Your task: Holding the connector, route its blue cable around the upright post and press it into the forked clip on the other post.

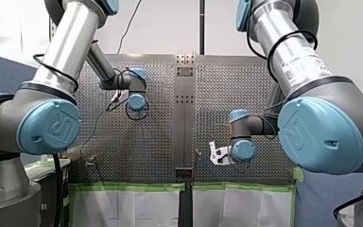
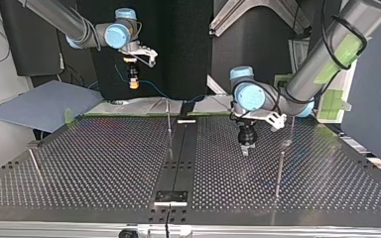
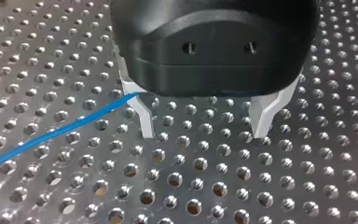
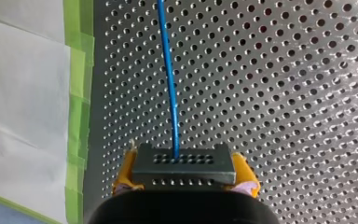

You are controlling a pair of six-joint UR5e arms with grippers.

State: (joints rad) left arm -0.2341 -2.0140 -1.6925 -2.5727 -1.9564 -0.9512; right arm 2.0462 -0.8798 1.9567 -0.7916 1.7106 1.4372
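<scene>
1. Right tool (image 4: 185, 181) is clamped by its yellow pads (image 4: 125, 175) on the dark connector (image 4: 182, 161). The blue cable (image 4: 170, 79) leaves the connector straight ahead, at 12 o'clock.
2. Left tool (image 3: 204, 133) stands low over the bench (image 3: 177, 186), fingers (image 3: 145, 122) apart and gripping nothing. The cable meets one finger's outer side, and its run beyond that is hidden.
3. Seen in the top view, the connector hangs high at about 11 o'clock from the upright post (image 2: 169, 130), well apart from it. The far post (image 2: 280, 171) lies at 4 o'clock, nearer my left arm.
4. Routing around the post looks not yet begun.
</scene>
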